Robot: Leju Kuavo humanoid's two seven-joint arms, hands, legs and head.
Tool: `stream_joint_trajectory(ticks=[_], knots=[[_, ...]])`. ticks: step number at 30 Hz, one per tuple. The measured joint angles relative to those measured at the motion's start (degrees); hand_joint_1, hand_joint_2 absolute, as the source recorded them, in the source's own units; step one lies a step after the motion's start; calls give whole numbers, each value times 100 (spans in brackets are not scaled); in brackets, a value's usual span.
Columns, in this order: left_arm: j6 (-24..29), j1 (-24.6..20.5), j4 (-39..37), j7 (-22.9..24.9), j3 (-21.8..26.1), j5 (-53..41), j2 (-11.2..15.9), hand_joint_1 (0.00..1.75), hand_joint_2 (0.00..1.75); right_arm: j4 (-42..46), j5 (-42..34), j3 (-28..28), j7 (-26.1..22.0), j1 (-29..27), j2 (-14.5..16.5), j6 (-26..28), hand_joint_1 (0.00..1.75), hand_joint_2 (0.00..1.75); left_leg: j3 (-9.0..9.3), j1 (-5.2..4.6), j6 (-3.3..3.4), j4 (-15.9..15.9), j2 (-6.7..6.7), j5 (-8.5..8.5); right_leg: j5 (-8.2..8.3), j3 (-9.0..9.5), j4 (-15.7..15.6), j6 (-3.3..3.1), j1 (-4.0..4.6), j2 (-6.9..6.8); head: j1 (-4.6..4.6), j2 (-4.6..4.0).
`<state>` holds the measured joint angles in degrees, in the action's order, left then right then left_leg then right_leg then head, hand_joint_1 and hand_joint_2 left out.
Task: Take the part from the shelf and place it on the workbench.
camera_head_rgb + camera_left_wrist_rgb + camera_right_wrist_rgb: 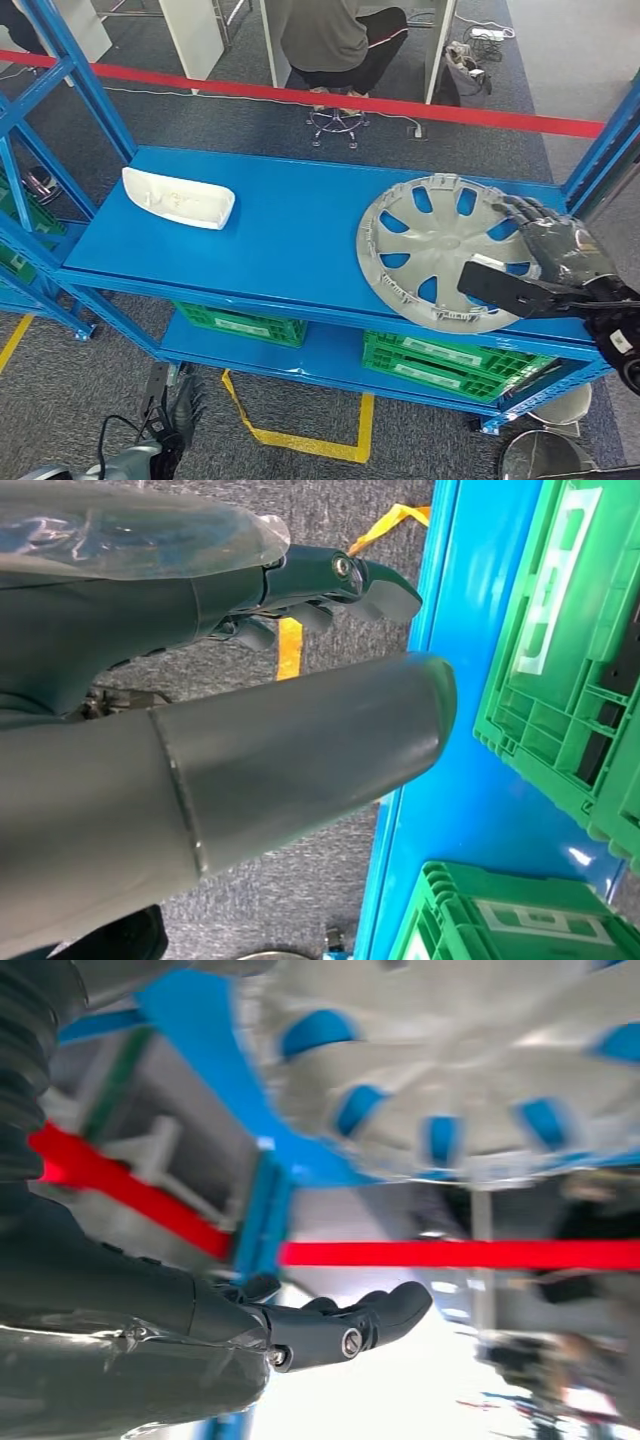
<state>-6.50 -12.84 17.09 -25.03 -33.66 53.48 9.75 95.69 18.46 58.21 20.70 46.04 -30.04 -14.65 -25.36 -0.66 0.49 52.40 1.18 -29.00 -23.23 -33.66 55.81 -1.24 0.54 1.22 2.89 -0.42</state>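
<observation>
On the shelf's (pixel 287 225) right side lies a silver hubcap (pixel 438 250); right hand (pixel 540 265) over its edge, fingers spread, gripping nothing. Left hand (pixel 177 425) hangs low, fingers apart. White part (pixel 179 198) lies left.

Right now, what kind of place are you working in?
Probably a factory or lab test area: a blue metal shelf holding a silver wheel cover and a white plastic part, green crates below, red barrier tape behind.
</observation>
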Motion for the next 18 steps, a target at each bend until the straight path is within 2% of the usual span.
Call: stream_joint_trajectory(ticks=[9, 18], knots=[[8, -7, 0, 54, 2, -25, -7, 0, 0, -354, -65, 269, -340, 73, 350, 142, 0, 175, -4, 0, 4, 0, 4, 3, 0, -1, 0, 0, 1, -9, -1, 0], [16, -100, 0, 196, 2, -138, -50, 0, 0, -1308, -175, 442, -875, 42, 938, 350, 0, 175, -4, 0, 4, 0, 4, 3, 0, -1, 0, 0, 1, -10, -1, 0]])
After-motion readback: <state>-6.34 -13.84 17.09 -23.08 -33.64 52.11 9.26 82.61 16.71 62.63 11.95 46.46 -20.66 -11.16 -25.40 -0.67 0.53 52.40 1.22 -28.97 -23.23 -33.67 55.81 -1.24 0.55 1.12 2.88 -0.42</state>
